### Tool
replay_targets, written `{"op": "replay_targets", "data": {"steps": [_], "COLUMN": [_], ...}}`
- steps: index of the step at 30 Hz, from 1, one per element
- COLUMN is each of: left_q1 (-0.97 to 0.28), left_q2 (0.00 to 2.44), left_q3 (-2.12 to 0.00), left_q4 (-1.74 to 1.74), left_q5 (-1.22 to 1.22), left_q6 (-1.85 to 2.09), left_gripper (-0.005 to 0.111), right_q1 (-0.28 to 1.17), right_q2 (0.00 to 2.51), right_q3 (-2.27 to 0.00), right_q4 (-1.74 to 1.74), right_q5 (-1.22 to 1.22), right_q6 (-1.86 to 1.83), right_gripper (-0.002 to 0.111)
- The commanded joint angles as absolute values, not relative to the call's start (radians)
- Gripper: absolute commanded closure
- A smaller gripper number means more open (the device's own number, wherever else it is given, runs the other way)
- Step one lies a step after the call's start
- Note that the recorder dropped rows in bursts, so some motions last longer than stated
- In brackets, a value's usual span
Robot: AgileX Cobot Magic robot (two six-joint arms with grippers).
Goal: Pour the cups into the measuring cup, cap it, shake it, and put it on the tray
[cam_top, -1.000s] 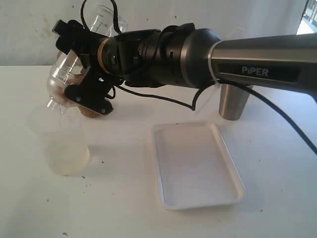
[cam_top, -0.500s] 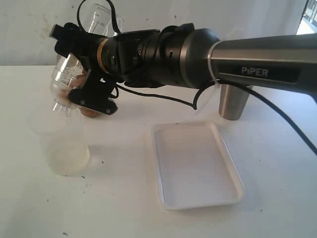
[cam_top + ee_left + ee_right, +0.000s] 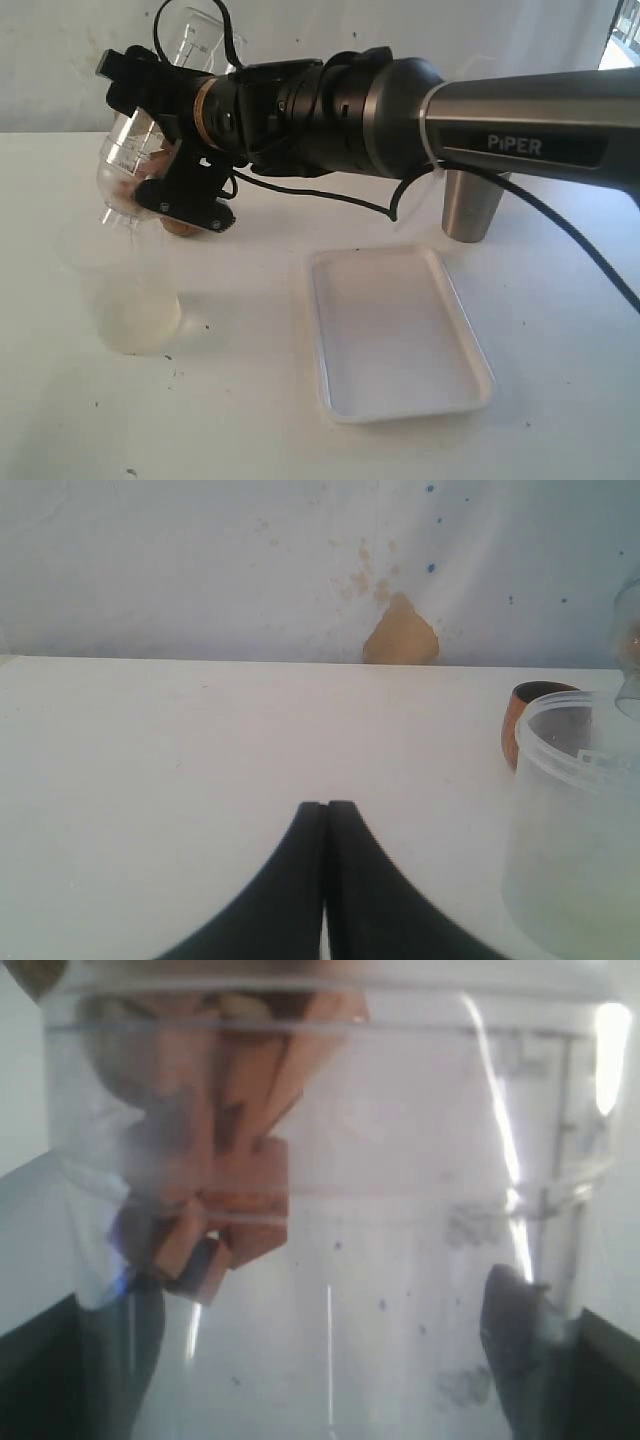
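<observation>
while tilted, measuring cup (image 3: 122,165) in right gripper (image 3: 155,138)

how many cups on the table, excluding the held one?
3: frosted cup front-left, wooden cup partly hidden by the right hand, steel tumbler behind the arm. Others may be hidden.

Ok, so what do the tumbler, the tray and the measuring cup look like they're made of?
Tumbler: probably steel, brushed; dull grey sheen with soft vertical highlights.
Tray: likely plastic, smooth matte white; thin moulded rim with rounded corners.
Measuring cup: clear plastic, glossy; see-through, with printed marks and brown pieces showing inside.
</observation>
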State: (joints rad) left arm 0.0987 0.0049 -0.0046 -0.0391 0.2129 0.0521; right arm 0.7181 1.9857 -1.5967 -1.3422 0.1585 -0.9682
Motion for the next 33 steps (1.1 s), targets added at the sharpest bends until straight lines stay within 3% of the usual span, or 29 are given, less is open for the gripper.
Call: {"op": "replay_targets", "data": {"steps": [1, 12, 19, 33], "left_q1": [0.098, 0.098, 0.098, 0.098], "left_q2": [0.000, 0.000, 0.000, 0.000], "left_q3": [0.000, 0.000, 0.000, 0.000], "left_q4": [-0.036, -0.036, -0.036, -0.036], "left_q5": [0.204, 0.204, 0.204, 0.204], "left_q6": [0.049, 0.049, 0.049, 0.049], "left_gripper": [0.107, 0.107, 0.107, 0.107], "right_q1": [0.720, 0.720, 0.720, 0.720], "right_q2": [1.965, 1.965, 2.004, 2.013], "right_q3": [-1.605, -1.605, -1.653, -1.657], "right_q4": [-1.347, -1.347, -1.347, -1.390], "right_q5": [0.148, 0.071, 0.174, 0.148], "right_q6": [-0.960, -0.964, -0.943, -0.945], "right_gripper": [0.108, 0.108, 0.108, 0.108]}}
